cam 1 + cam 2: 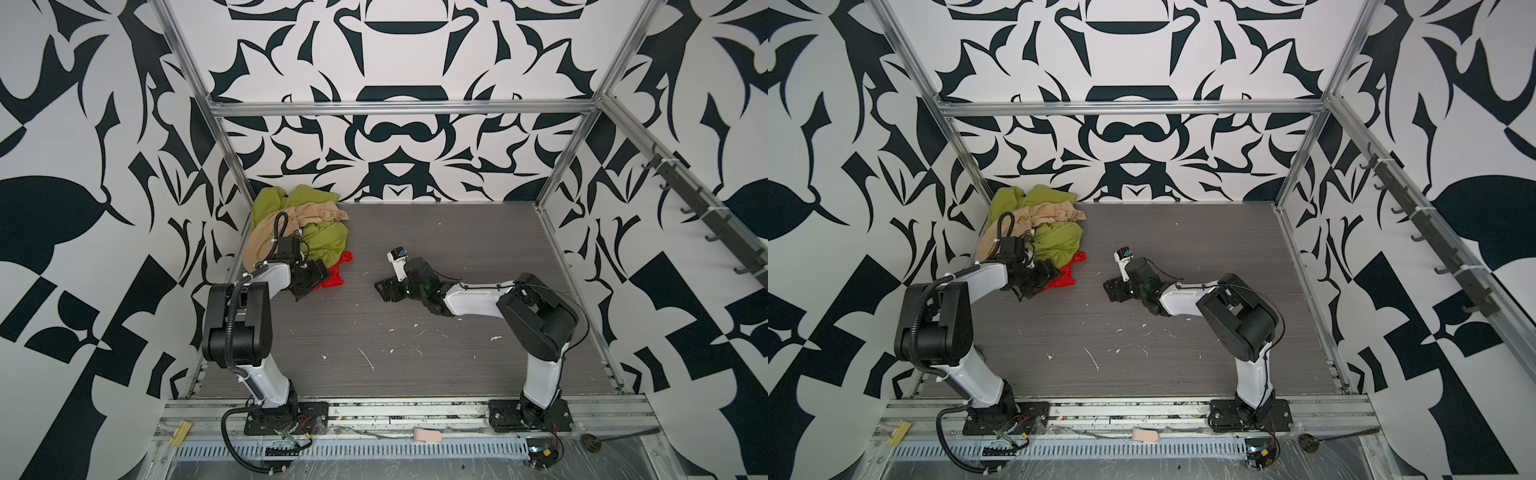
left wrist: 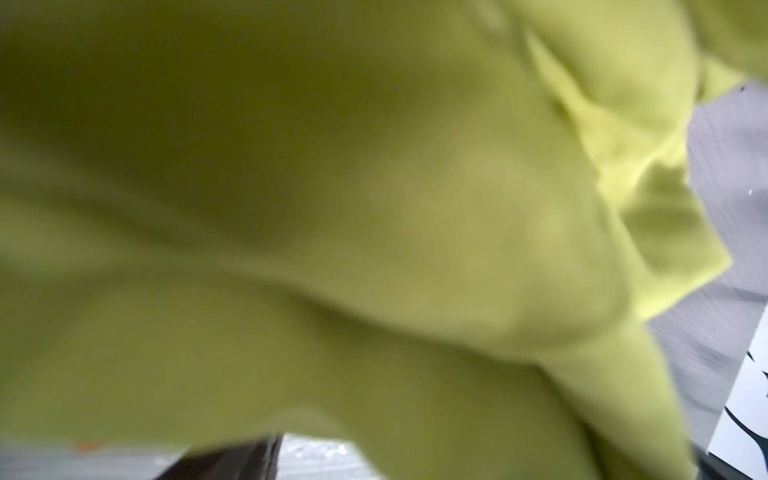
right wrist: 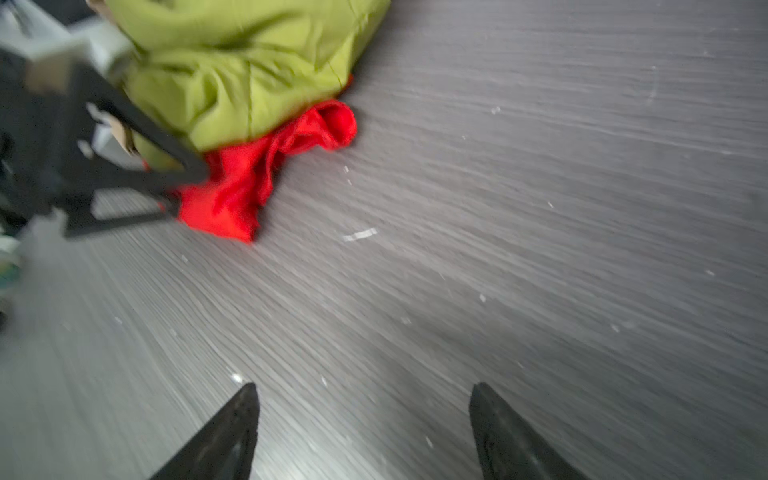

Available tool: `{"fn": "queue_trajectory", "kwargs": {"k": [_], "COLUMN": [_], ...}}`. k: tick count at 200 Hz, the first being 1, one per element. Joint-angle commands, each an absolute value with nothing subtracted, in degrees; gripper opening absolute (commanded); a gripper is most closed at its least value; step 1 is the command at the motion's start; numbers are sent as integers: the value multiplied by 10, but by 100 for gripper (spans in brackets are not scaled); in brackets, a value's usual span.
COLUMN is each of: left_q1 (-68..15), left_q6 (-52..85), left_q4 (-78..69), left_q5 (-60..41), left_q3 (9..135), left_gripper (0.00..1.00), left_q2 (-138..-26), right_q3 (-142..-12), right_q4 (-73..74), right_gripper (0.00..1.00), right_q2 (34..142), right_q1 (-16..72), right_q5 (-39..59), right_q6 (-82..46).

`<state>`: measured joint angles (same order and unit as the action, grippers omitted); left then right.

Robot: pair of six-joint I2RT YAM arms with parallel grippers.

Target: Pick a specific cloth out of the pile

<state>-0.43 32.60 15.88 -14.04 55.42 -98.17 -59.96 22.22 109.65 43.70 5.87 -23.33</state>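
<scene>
In both top views the pile (image 1: 299, 224) lies in the far left corner of the bench (image 1: 436, 357), at about 10 o'clock. It is an olive-green cloth (image 1: 328, 241) with a beige cloth (image 1: 320, 214) draped over it. The cloth (image 1: 336, 277) (bright red and crumpled) lies on the bench at the 5 o'clock edge of the pile, and one part of it goes under the green fabric.

The left hand (image 1: 306, 284) is just beside the red piece, at its 9 o'clock, with the jaws apart. In the right wrist view one black finger (image 3: 166, 147) crosses in front of the red edge, but whether it touches I cannot tell. The left wrist view is almost filled by blurred green fabric.

The right hand (image 3: 361, 395) is at 3 o'clock from the red cloth, well apart from it, low over bare bench. Its fingertips (image 3: 245, 411) stand wide apart with nothing between them.
</scene>
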Motion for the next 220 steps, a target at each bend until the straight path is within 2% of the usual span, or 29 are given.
{"fn": "queue_trajectory", "kwargs": {"k": [1, 15, 33, 92, 162, 220], "left_q1": [-15, -22, -34, -81, -113, -99], "left_q6": [343, 348, 355, 373, 387, 382], "left_q4": [168, 165, 157, 136, 119, 138], "left_q5": [-153, -153, -155, -172, -170, -162], "left_q3": [547, 549, 551, 573, 587, 569], "left_gripper": [82, 81, 81, 77, 76, 76], "left_q2": [-976, -977, -979, -1011, -1033, -962], "right_q3": [-645, -661, -686, -704, -726, -752], "right_q4": [213, 218, 219, 227, 267, 321], "right_gripper": [77, 68, 64, 63, 59, 51], "right_q2": [1103, 1117, 1140, 1159, 1195, 1240], "right_q1": [439, 439, 439, 438, 438, 439], "right_q5": [92, 101, 116, 119, 134, 158], "right_q6": [-326, -364, -397, -436, -492, -607]}}
